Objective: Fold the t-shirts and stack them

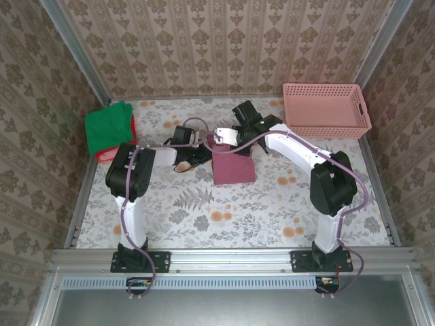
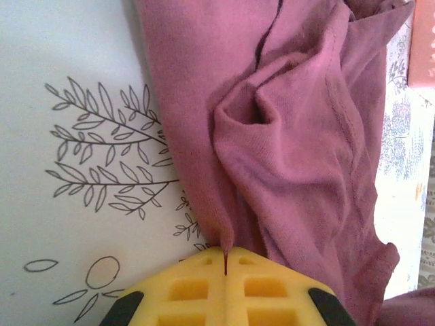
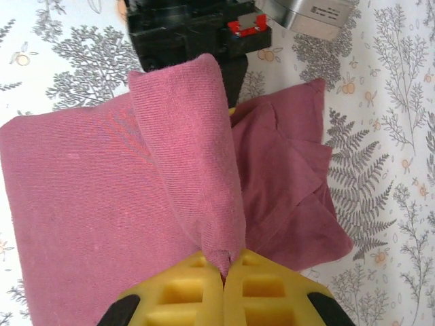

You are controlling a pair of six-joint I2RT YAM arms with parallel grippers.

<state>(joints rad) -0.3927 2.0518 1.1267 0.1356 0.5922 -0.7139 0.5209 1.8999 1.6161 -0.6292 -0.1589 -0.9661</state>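
A soft maroon knit t-shirt [image 1: 234,170] lies partly folded into a rough rectangle at the middle of a counter [image 1: 204,217] covered in white cloth printed with grey ferns and orange blossoms. Two white and black robot arms [image 1: 129,197] reach in from the near edge and meet at the shirt's far side. The left tool [image 2: 225,261], with yellow waffle-patterned pads, is pinched tight on a thin ridge of the maroon fabric, which bunches in loose creases beyond it. The right tool [image 3: 228,261], with the same yellow pads, is likewise closed on a tent-like fold of the finely ribbed cloth, raised above the flatter layers beneath. At the far left corner of the counter a folded bright green t-shirt [image 1: 109,125] sits stacked on a red one [image 1: 103,155], of which just the edge shows. At the far right stands a rectangular pink plastic lattice basket [image 1: 326,109], well apart from the shirts.
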